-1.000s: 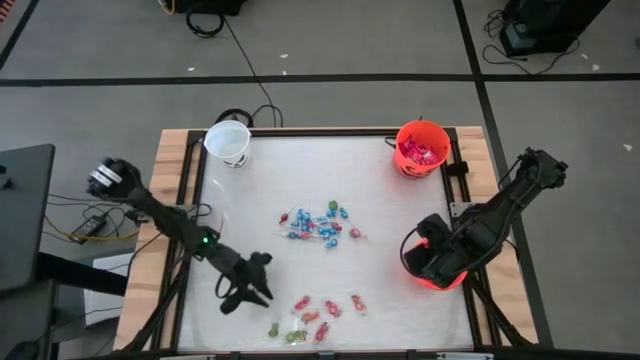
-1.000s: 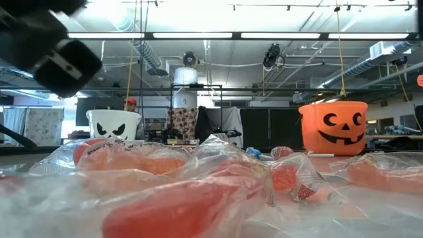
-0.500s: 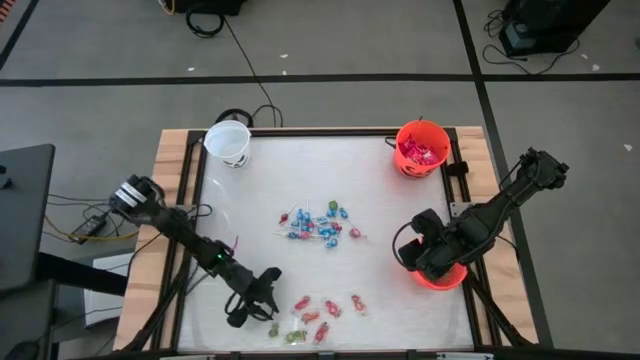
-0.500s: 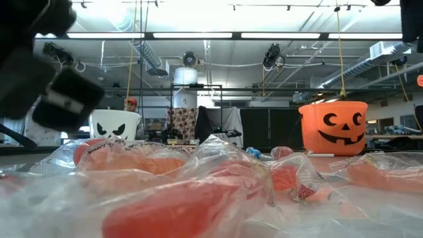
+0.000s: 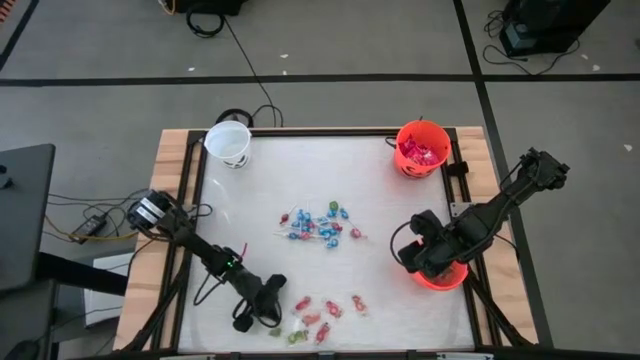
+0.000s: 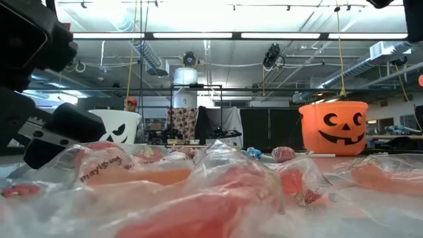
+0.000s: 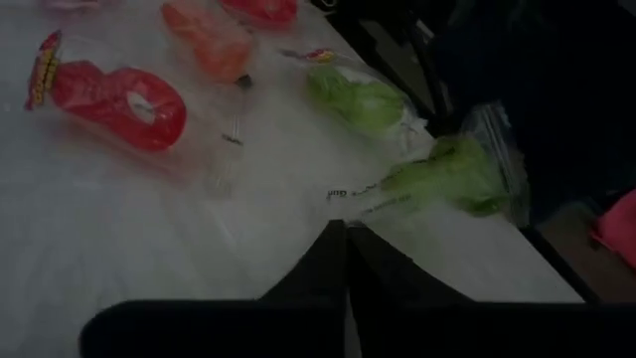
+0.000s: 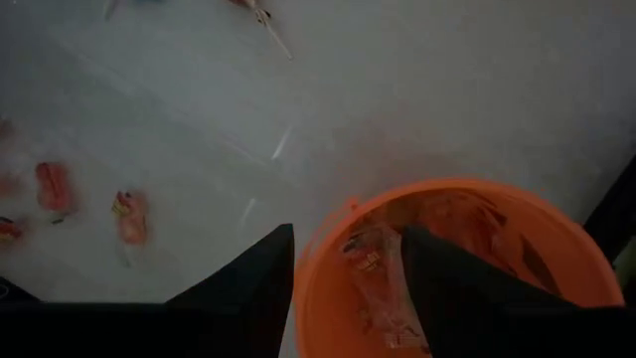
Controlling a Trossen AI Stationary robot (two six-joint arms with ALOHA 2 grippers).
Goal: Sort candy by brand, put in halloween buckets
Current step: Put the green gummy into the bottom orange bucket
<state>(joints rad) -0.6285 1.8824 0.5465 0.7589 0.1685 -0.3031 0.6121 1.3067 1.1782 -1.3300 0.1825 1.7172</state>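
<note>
Both arms are dark, near-black, built of slim tubular links between thicker rounded joints. The left arm, at the lower left of the high view, carries a small green light midway along it and a pale grey cylindrical joint at its base end. The right arm, at the right, ends in a bulky dark wrist block. In each wrist view the fingers are flat, matte black and tapering.

Low view: foreground candy blurred, brands unreadable. Right arm covers part of the near orange bucket. White bucket partly hidden behind the left arm.
</note>
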